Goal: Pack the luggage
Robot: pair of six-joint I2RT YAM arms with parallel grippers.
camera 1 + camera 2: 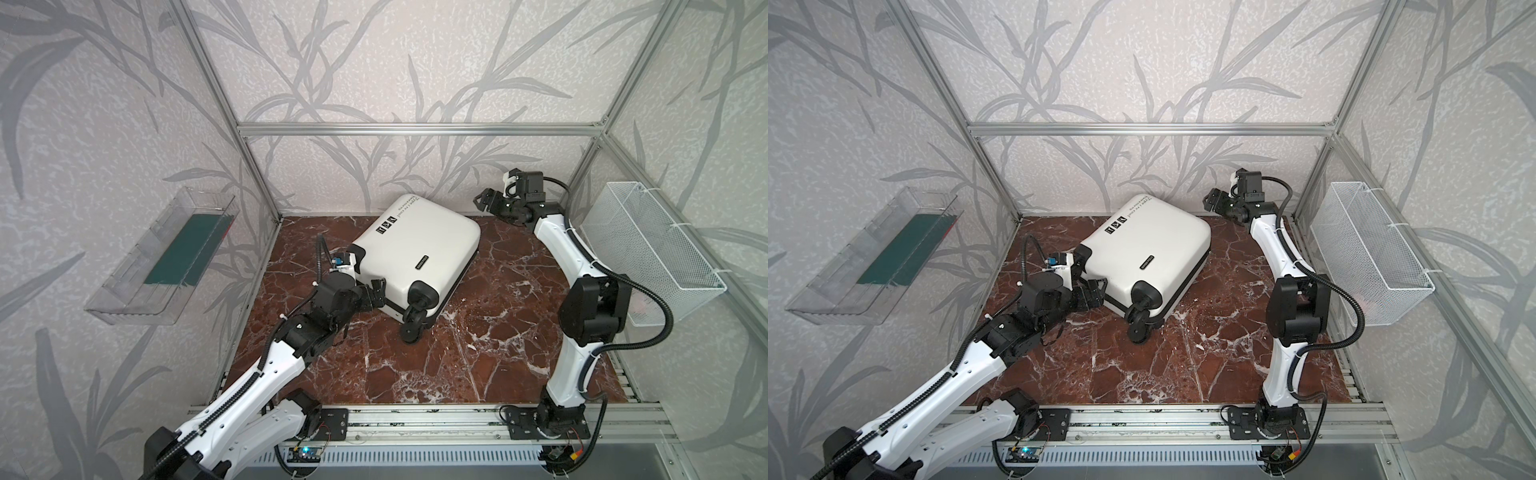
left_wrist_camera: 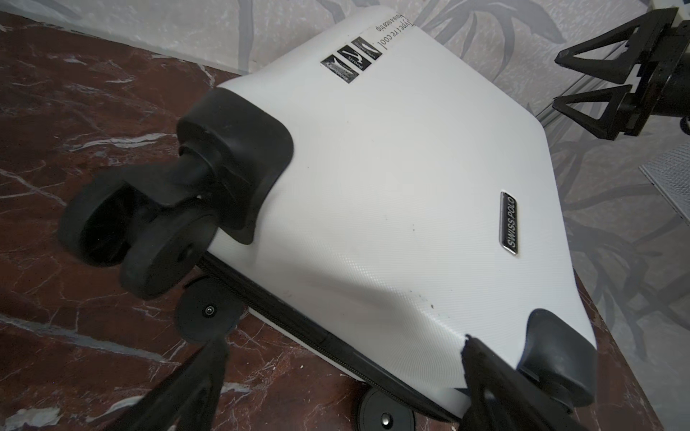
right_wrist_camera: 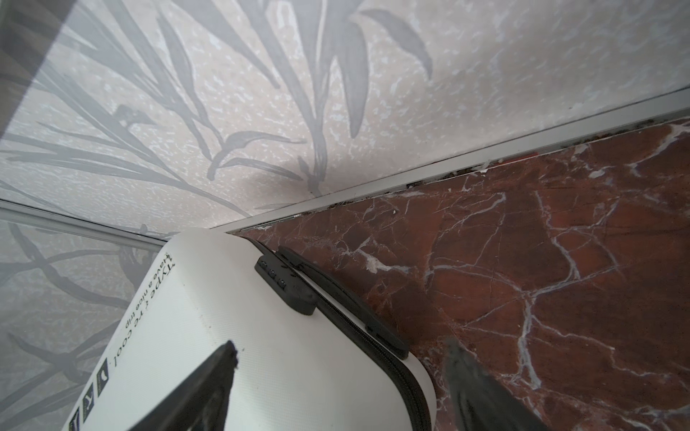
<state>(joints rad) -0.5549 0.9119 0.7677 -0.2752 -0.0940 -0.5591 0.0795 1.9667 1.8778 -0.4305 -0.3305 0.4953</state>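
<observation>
The luggage [image 1: 415, 253] [image 1: 1146, 253] is a white hard-shell suitcase lying flat and closed on the red marble table, its black wheels [image 1: 415, 320] towards the front. My left gripper [image 1: 374, 293] [image 1: 1094, 291] [image 2: 343, 343] stands open at the wheel end. Its jaws straddle the zipper seam [image 2: 283, 317], one over the lid, one over the table. My right gripper [image 1: 482, 201] [image 1: 1210, 199] [image 3: 339, 345] [image 2: 558, 82] hovers open by the far right corner, one finger [image 3: 220, 369] over the lid [image 3: 224, 336], holding nothing.
A white wire mesh basket [image 1: 648, 249] [image 1: 1370, 249] hangs on the right wall. A clear plastic tray [image 1: 166, 253] holding something green hangs on the left wall. The back wall stands just behind the luggage. Bare marble [image 1: 478, 353] lies in front.
</observation>
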